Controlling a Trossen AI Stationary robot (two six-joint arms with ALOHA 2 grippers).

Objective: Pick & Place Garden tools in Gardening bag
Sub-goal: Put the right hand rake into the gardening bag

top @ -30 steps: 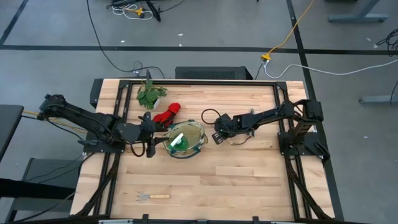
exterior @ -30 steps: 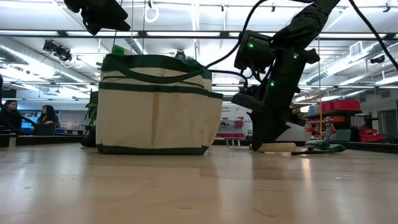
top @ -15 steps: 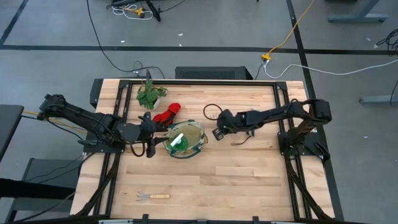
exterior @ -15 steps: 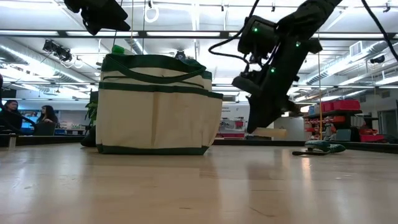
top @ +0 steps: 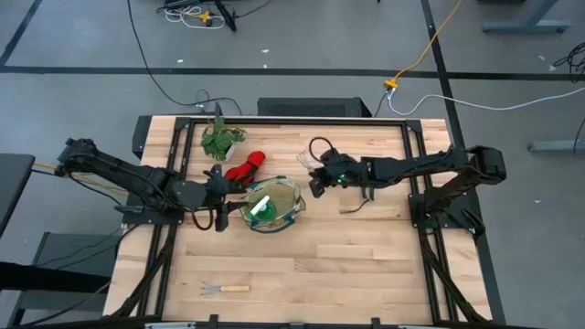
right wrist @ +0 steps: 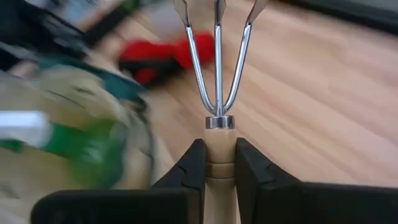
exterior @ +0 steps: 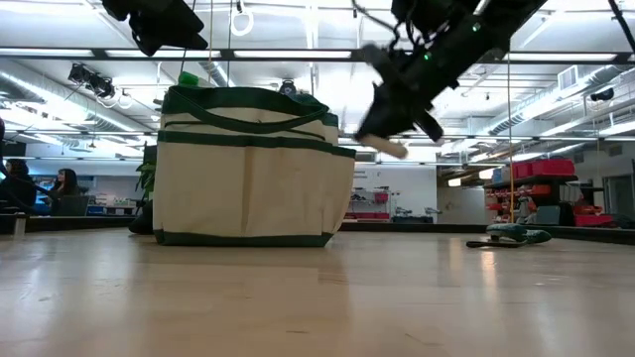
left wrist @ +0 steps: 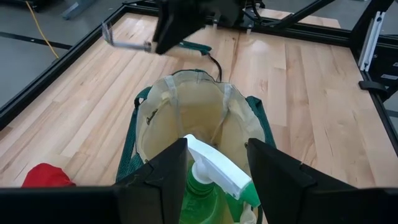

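Observation:
The beige gardening bag (top: 285, 196) with green trim stands upright mid-table and also shows in the low view (exterior: 248, 178). The green spray bottle (left wrist: 211, 171) stands inside it, its top above the rim (exterior: 188, 77). My left gripper (left wrist: 217, 155) is open above the bag's left side (exterior: 159, 25), with a finger on either side of the bottle's white head. My right gripper (right wrist: 219, 152) is shut on a wooden-handled hand fork (right wrist: 217, 74), high beside the bag's right side (exterior: 397, 99). The red gloves (top: 247, 167) lie behind the bag. My right gripper pinches the fork's wooden handle (right wrist: 219, 163) between its two fingers, just behind the metal collar. The fingers lie across the fork, and the three tines (right wrist: 216, 37) stick out to one side. The fork is lifted clear of the table, near the height of the bag's rim.
A second hand fork (top: 224, 289) lies near the table's front edge. The pruning shears (top: 355, 206) lie right of the bag. A leafy plant bunch (top: 219, 139) lies at the far left. Black frame rails (top: 419, 210) line both sides.
My right gripper has risen from the table with the fork and tipped over. It has gone toward the far edge and the bag. The fork's handle, which lay on the table, now hangs clear near the height of the bag's rim.

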